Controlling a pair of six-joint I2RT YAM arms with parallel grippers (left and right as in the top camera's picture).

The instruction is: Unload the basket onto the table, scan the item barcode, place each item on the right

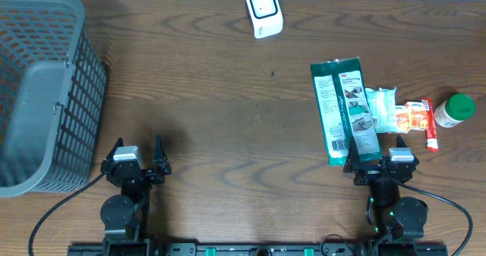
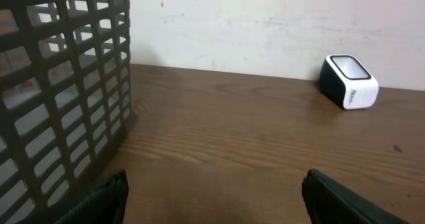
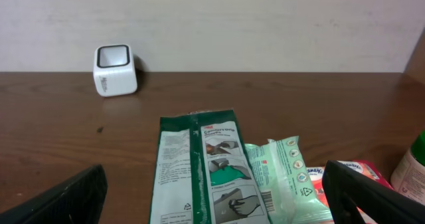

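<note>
Brown wood-grain counter (image 1: 228,134) carries everything here. A grey mesh basket (image 1: 83,96) fills the upper left of the overhead frame. A white scanner (image 1: 263,11) with a dark window sits at top centre, well apart from the rest.

The green packet (image 1: 345,108) lies flat at the right of the overhead frame, long side running up and down and slightly tilted. Its printed face is up, with white text panels and small pictures. Just right of it, touching or overlapping its edge, is a pale wipes pack (image 1: 382,109). Next come an orange packet (image 1: 414,117), a red tube (image 1: 430,124) and a green-capped bottle (image 1: 454,110), all in a row toward the right edge. In the right wrist view a barcode shows on the wipes pack, near the bottom of the frame.

The right pincer (image 1: 376,151) sits at lower right in the overhead frame, fingers spread wide, at the packet's lower end. From its wrist camera the two fingers stand in the bottom corners with the packet lying between them, pinching nothing. Neither finger touches the packet.

The left pincer (image 1: 138,142) is at lower left, beside the basket, also spread and holding nothing. Its wrist view shows bare counter, the basket wall at left and the scanner at upper right.
</note>
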